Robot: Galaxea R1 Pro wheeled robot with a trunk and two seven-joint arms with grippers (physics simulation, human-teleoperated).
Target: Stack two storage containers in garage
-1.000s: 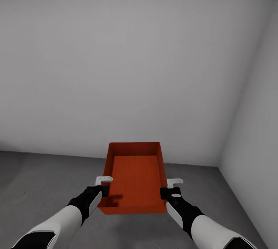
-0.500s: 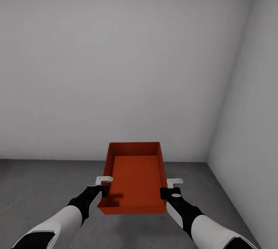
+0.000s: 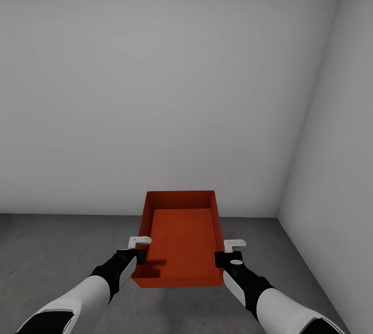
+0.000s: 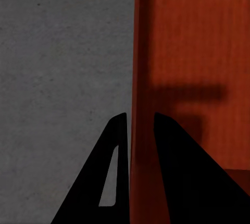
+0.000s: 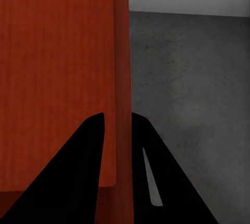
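1. Left gripper point(image 3: 139, 251) pinching the left wall of the storage container point(image 3: 181, 241), one finger inside and one outside, as seen in the left wrist view point(image 4: 139, 130).
2. Orange-red storage container being carried level between both grippers, open side up, hanging above the dark grey floor point(image 3: 52, 251) near the pale wall point(image 3: 155, 90).
3. Right gripper point(image 3: 224, 253) clamping the container's right wall the same way point(image 5: 117, 125).
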